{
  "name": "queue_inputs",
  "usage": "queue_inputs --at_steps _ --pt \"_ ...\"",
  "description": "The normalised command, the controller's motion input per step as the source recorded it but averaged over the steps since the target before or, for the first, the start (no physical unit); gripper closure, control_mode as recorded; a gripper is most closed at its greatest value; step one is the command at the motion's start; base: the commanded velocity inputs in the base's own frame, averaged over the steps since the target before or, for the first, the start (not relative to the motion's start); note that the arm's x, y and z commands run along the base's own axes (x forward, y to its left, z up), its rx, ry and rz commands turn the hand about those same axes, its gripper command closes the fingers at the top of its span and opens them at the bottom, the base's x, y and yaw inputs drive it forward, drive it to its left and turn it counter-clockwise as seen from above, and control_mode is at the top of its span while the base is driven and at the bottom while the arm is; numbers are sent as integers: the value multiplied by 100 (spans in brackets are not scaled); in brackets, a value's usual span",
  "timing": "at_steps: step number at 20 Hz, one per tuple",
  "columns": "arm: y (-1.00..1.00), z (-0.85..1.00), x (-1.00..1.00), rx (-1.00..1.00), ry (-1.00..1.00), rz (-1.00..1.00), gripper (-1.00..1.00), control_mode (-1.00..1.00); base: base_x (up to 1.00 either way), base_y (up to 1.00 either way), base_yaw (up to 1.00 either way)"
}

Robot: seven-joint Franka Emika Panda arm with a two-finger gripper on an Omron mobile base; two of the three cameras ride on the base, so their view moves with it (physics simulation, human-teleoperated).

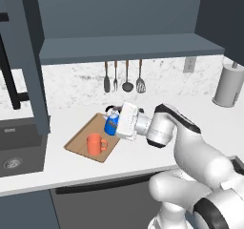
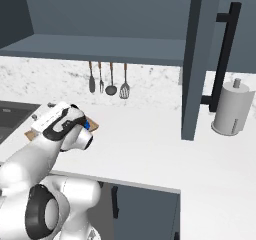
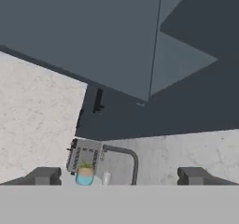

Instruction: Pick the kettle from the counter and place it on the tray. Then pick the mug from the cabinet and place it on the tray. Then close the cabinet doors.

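Note:
The wooden tray (image 1: 78, 142) lies on the white counter (image 1: 138, 159). On it stand the orange mug (image 1: 96, 144) and, further back, the blue kettle (image 1: 111, 124). My gripper (image 1: 119, 123) hovers just right of the kettle, partly covering it. In the hand view my gripper (image 3: 120, 176) is open, with nothing between its fingertips (image 3: 44, 175). The cabinet shelf (image 1: 128, 49) is bare, and both cabinet doors stand open: the left door (image 1: 33, 56) and the right door (image 1: 224, 18). From the right, a door (image 2: 197, 59) with its bar handle (image 2: 222, 54) juts over the counter (image 2: 150, 149).
Several utensils (image 1: 126, 78) hang on the back wall behind the tray. A paper towel roll (image 1: 228, 85) stands at the right. The dark sink (image 1: 16, 149) is set in at the left, and a small potted plant (image 3: 85, 174) stands by the sink (image 3: 116, 164).

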Motion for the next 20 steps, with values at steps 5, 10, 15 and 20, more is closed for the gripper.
queue_inputs --at_steps 5,10,15,20 --pt "-43 77 -32 0 2 -17 -100 -100 0 0 0" --pt "-58 70 -37 0 16 -21 -100 -100 0 0 0" --pt "-75 68 -38 2 26 -24 -100 -100 0 0 0" --pt "-90 57 -19 0 32 -20 -100 -100 0 0 0"
